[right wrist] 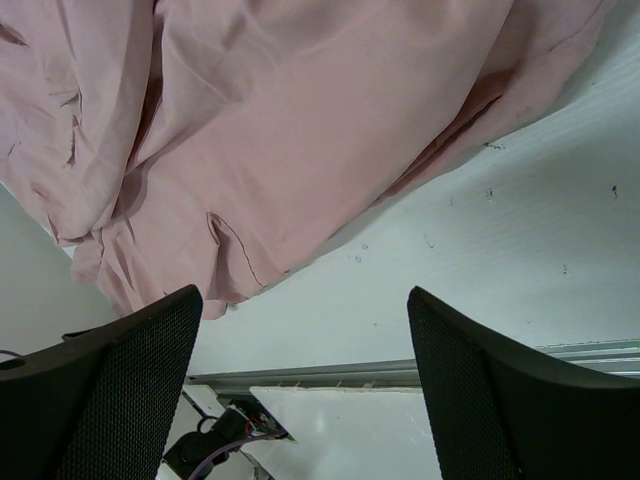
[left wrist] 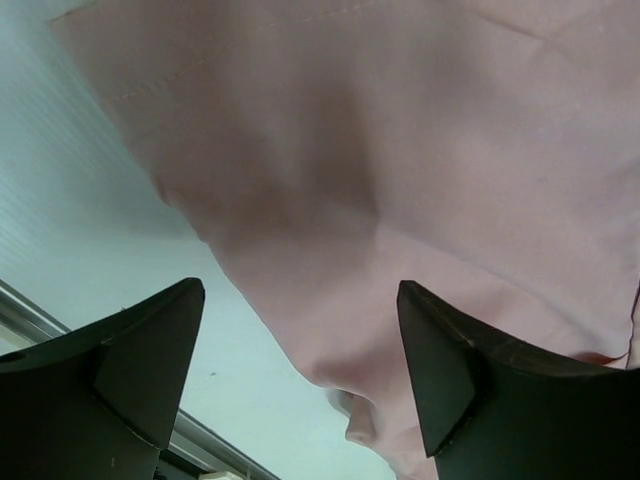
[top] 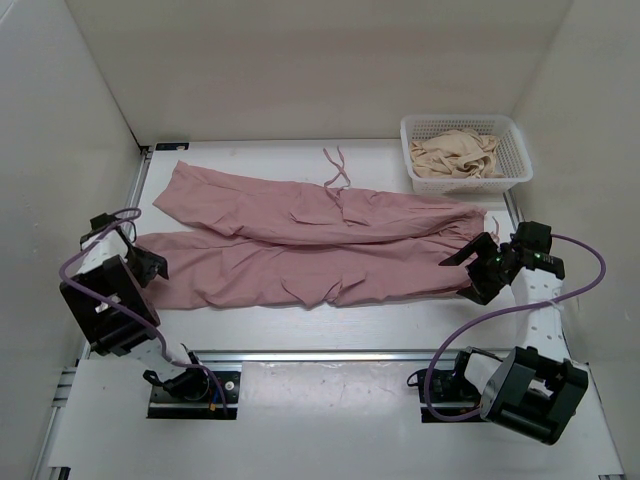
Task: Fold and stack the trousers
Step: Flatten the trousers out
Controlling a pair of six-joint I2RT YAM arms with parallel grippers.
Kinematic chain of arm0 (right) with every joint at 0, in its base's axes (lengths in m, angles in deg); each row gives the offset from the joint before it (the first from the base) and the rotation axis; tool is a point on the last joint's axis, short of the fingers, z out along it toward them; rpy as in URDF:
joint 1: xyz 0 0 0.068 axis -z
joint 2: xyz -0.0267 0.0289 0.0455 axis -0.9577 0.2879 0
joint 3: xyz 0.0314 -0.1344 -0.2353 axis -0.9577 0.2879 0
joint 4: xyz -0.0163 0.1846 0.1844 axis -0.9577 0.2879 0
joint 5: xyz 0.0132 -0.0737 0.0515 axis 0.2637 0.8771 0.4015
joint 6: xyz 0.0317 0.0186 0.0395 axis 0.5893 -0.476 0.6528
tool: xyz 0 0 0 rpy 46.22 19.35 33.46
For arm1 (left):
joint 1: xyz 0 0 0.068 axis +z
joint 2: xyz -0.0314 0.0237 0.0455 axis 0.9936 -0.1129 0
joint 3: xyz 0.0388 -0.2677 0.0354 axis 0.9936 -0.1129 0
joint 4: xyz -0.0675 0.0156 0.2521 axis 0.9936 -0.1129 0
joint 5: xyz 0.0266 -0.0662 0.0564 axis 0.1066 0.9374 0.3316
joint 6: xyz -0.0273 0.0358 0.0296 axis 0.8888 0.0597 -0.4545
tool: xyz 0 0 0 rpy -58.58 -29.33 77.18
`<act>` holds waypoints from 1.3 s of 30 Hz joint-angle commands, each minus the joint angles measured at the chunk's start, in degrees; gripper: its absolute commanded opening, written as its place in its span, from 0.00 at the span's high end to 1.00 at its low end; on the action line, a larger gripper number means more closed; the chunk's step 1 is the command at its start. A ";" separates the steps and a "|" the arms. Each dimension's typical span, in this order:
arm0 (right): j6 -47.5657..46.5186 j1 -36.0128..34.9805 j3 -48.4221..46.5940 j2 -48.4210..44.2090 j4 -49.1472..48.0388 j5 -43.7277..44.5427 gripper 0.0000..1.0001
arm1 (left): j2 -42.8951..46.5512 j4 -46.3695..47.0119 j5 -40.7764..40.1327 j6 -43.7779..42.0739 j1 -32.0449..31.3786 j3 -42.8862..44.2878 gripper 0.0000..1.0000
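The white table (top: 250,156) carries spread pink trousers (top: 300,240) and a basket (top: 465,184).

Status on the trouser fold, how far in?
Done: pink trousers spread flat across the table, legs side by side. In hand: nothing; left gripper and right gripper hover open at opposite ends. Left: every fold, then stacking. A beige garment lies crumpled in the basket.

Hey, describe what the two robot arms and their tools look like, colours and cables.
The left arm and right arm are mostly black with white link sections, each trailing a looping purple cable. The left tool and right tool have black, wedge-shaped fingers; the right ones show a fine mesh texture up close.
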 commanded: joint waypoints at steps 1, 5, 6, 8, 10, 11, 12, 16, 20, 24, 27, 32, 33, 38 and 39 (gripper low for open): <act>-0.93 0.20 -0.58 -1.31 0.37 -1.69 0.12 | 0.76 -0.51 -3.07 0.19 0.80 1.41 0.09; -0.93 0.20 -0.58 -1.31 0.37 -1.69 0.12 | -1.44 -1.22 -3.44 -1.20 2.90 3.43 0.00; -0.93 0.20 -0.58 -1.31 0.37 -1.69 0.12 | -2.22 -1.22 -3.44 -1.21 3.60 3.43 0.00; -0.40 0.20 -0.58 -1.31 0.37 -1.69 0.12 | -2.75 -1.22 -3.44 -1.74 3.61 4.48 0.00; -0.40 0.20 -1.10 -1.31 0.37 -1.69 0.12 | -3.45 -1.22 -5.45 -1.74 3.61 5.62 0.00; -0.40 0.20 -1.10 -1.31 0.37 -1.69 0.12 | -4.68 -1.22 -5.46 -1.74 3.61 6.15 0.01; -0.40 0.20 -1.10 -1.31 0.37 -1.69 0.12 | -5.30 -1.22 -6.15 -1.74 3.61 6.68 0.03; -0.40 0.20 -1.10 -1.84 0.37 -1.69 0.12 | -1.98 -1.22 -5.46 -1.74 1.69 6.69 0.09; -0.40 0.20 0.03 -1.84 0.37 -1.69 0.12 | 6.11 -1.22 -2.76 -0.43 -5.60 5.64 0.09; -0.40 0.20 0.04 -2.37 0.37 -1.69 0.12 | 7.53 -1.22 2.35 1.15 -7.54 4.58 0.09; -0.40 0.20 0.04 -2.90 0.37 -1.69 0.12 | 4.30 -0.69 1.15 2.48 -9.31 3.18 0.07; -0.40 0.20 0.57 -3.95 0.89 -1.69 0.12 | 1.72 -0.08 -1.50 2.48 -9.31 1.41 0.03; -0.40 0.20 0.57 -3.95 0.89 -1.69 0.12 | 2.42 -0.08 -1.50 3.00 -9.31 0.80 0.02; -0.93 0.20 0.57 -3.95 0.89 -2.22 0.12 | 3.57 0.45 -1.50 3.01 -9.31 -0.52 0.00; -0.93 0.20 0.57 -3.95 0.89 -2.22 0.12 | 4.36 0.45 -1.50 3.01 -9.31 -1.04 0.00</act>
